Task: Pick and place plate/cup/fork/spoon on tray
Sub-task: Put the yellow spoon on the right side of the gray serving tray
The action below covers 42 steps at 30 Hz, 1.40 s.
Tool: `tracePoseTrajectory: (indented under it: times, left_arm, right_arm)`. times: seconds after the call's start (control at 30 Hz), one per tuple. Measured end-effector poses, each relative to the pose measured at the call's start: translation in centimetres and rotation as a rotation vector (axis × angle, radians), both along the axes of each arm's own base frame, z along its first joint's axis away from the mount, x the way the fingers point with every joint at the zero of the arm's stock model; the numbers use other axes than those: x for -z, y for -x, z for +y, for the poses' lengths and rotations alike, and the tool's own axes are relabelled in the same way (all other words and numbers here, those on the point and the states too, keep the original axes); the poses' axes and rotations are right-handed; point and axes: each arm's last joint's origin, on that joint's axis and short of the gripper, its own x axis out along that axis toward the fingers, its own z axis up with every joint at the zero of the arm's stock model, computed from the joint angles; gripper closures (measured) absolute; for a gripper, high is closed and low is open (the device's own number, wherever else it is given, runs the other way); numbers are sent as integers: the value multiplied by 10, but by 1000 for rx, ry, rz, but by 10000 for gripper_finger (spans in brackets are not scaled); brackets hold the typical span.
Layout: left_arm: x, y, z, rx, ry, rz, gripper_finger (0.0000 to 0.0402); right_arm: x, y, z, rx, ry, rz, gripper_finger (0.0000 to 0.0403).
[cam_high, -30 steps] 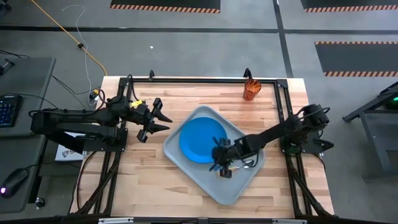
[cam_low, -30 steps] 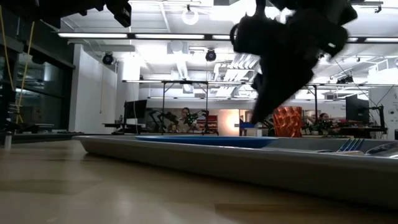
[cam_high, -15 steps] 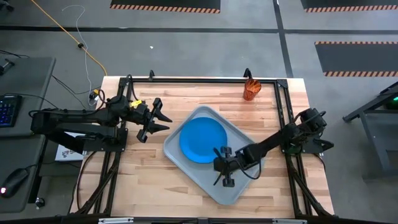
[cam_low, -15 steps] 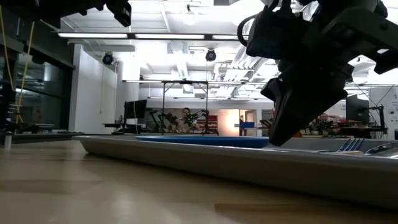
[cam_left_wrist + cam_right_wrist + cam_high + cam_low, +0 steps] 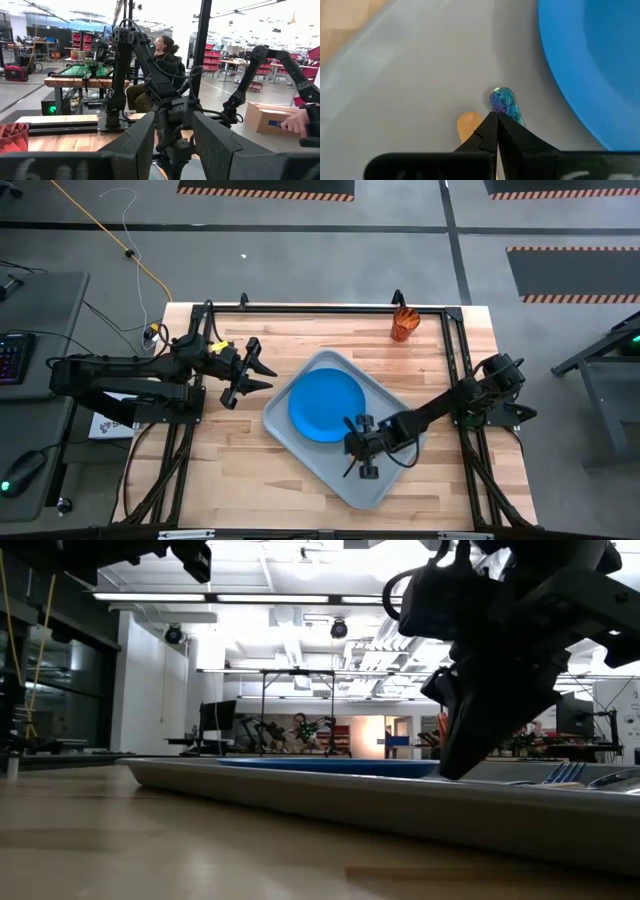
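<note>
The pale grey tray (image 5: 330, 470) lies askew at the table's middle with the blue plate (image 5: 325, 405) flat on it. The fork and spoon lie on the tray beside the plate. Their teal-blue (image 5: 504, 104) and orange (image 5: 467, 125) handle ends show past my right gripper (image 5: 496, 117), and the tines (image 5: 565, 774) and bowl (image 5: 612, 778) show in the low view. My right gripper (image 5: 358, 462) is shut and points down over the tray. The red-orange cup (image 5: 403, 325) stands at the table's far edge. My left gripper (image 5: 262, 376) is open and empty, left of the tray. My right gripper's shut fingertips stand right at the fork's teal-blue handle end (image 5: 501, 111), coming from above. I cannot tell whether they touch it. The fork lies flat on the tray.
Bare wood lies left of and in front of the tray. The dark frame rails (image 5: 320, 308) run along the table's edges. In the left wrist view a person (image 5: 160, 65) sits beyond the table, and a hand (image 5: 300, 122) shows at the side.
My right gripper has gone a little toward the table's near edge over the tray and has turned about, then kept still. The fork, spoon, plate and tray have stayed where they were.
</note>
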Motion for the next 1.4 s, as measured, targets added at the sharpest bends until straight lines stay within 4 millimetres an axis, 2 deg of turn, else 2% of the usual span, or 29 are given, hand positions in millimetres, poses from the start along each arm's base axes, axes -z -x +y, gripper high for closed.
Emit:
tracePoseTrajectory:
  times: [1.4]
  left_arm:
    - [1, 0, 0, 0, 0, 5, 277]
  right_arm:
    - [2, 4, 3, -116, -72, 72, 403]
